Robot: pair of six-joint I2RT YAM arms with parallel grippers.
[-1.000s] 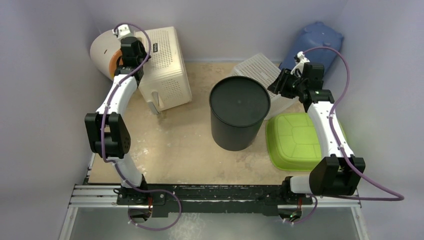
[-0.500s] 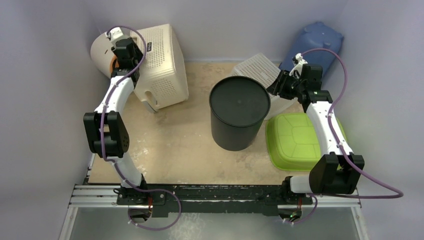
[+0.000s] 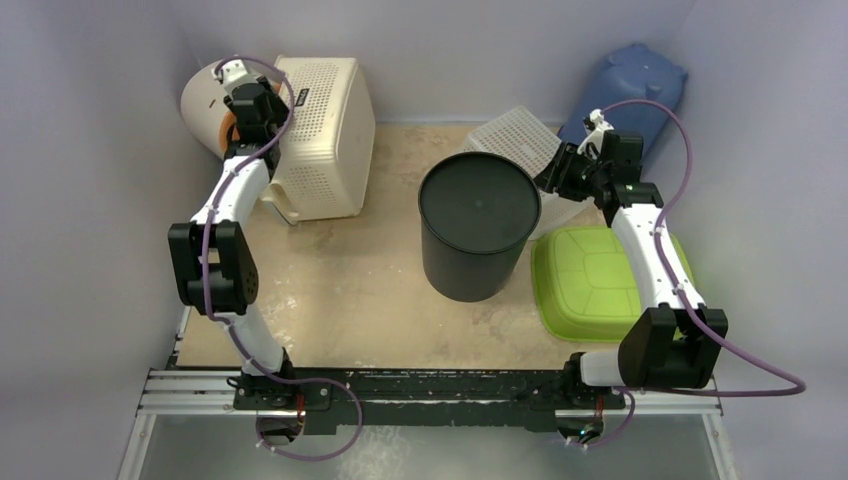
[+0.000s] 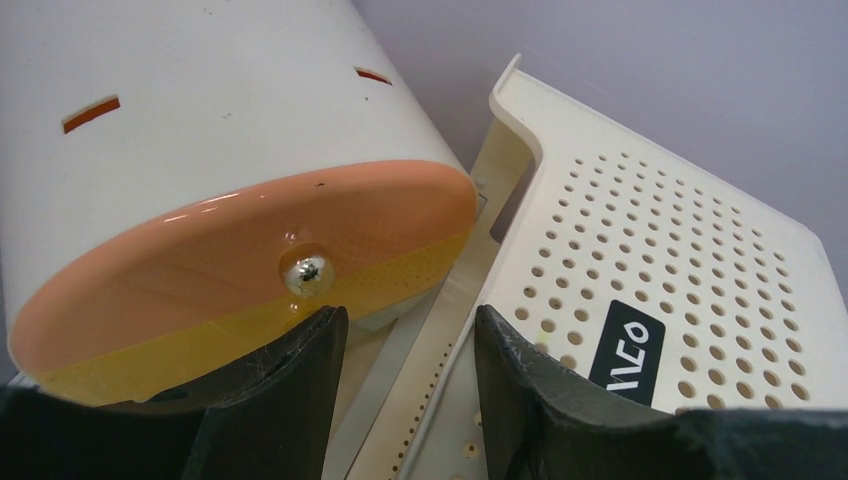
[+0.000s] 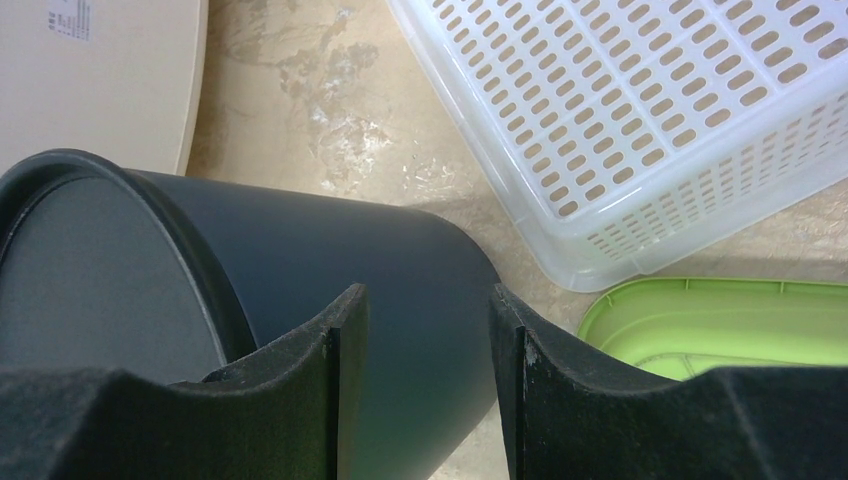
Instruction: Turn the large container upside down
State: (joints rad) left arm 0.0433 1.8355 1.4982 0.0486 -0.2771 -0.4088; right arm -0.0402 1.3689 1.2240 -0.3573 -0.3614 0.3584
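Observation:
The large container point(image 3: 322, 135) is a cream perforated bin with a black label point(image 4: 628, 350), standing at the back left against the wall. My left gripper point(image 3: 243, 122) is at its left edge, between it and a white drum. The jaws are open point(image 4: 410, 335). The bin's thin rim point(image 4: 470, 350) runs through the gap and touches neither finger. My right gripper point(image 3: 553, 178) hangs open point(image 5: 427, 305) above the right side of a black round bin point(image 3: 478, 225), with nothing between its fingers.
A white drum with an orange end point(image 4: 250, 270) lies in the back left corner point(image 3: 205, 100). A white slotted basket point(image 3: 525, 140) leans behind the black bin. A green tub point(image 3: 595, 280) sits at the right. A blue container point(image 3: 630, 90) rests in the back right corner.
The cream bin has swung round toward the back wall and settled squarer to it. My left gripper has opened, let go of the bin and shifted slightly left. The right arm barely moved.

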